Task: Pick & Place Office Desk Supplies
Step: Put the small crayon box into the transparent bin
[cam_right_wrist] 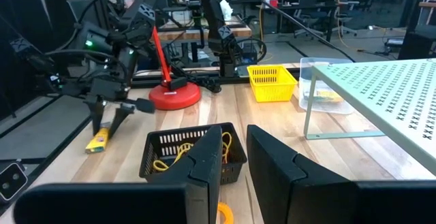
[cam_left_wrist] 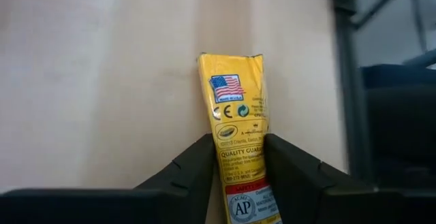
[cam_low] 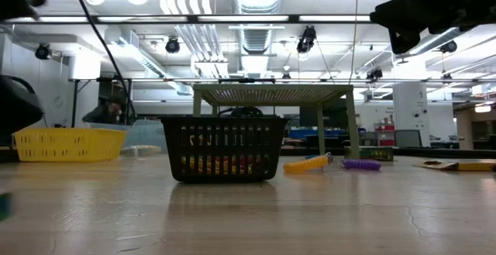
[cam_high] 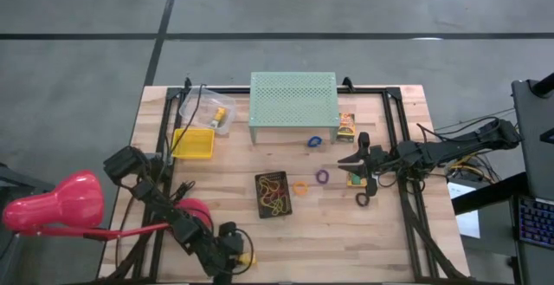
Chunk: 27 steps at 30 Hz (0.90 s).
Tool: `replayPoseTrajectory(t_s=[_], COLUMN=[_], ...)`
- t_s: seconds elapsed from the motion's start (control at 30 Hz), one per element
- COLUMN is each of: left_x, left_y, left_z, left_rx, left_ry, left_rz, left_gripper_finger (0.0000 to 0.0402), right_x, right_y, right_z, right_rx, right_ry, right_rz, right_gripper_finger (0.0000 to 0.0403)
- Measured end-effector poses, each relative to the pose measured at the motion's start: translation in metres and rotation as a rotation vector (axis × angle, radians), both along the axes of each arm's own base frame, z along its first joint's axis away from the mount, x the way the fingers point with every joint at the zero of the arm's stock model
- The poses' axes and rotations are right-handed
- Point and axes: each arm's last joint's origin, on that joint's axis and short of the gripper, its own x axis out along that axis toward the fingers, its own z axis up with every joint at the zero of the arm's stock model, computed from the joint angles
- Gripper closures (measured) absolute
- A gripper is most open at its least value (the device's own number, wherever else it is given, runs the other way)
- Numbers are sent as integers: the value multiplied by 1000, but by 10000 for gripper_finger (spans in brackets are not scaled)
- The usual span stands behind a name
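My left gripper (cam_high: 235,255) is low at the table's near edge, shut on a little yellow printed box (cam_left_wrist: 237,125), which also shows in the right wrist view (cam_right_wrist: 97,140). My right gripper (cam_high: 351,170) hangs open above the table's right half, touching nothing. Below and beside it lie a purple rubber band (cam_high: 322,176), an orange band (cam_high: 300,188) and a black ring roll (cam_high: 362,199). A black basket (cam_high: 273,194) holds yellow and red bands. A blue ring (cam_high: 314,141) and another printed box (cam_high: 346,126) lie by the mint-green stand (cam_high: 293,103). My left gripper pinches the yellow box between its two fingers (cam_left_wrist: 197,163), one on each long side, near the box's end closest to the wrist (cam_left_wrist: 240,166). The fingers come from above, slanting down, and lie along the box. The box's far end (cam_right_wrist: 93,146) rests on the table.
A yellow basket (cam_high: 192,143) and a clear container (cam_high: 206,107) stand at the far left. The pink lamp (cam_high: 52,203) and its red base (cam_right_wrist: 174,96) are beside the left arm. Black frame rails (cam_high: 407,190) run along the table's sides. A person (cam_low: 108,114) sits beyond the table.
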Motion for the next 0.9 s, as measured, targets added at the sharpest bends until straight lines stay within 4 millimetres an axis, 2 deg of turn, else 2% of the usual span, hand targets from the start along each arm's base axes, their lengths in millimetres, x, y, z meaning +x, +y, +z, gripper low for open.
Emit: replayPoseTrajectory(t_s=[0.23,0.57,0.9], left_x=[5,15,13], left_y=[24,65,107], left_z=[7,9,36], left_rx=[84,59,64], left_ry=[48,153,221], left_rz=[114,421,658], left_gripper_finger=[269,269,269], right_x=[0,0,0], right_y=[0,0,0], right_z=[0,0,0], right_rx=[0,0,0], right_ry=[0,0,0], right_rz=[0,0,0], right_gripper_finger=[335,335,335])
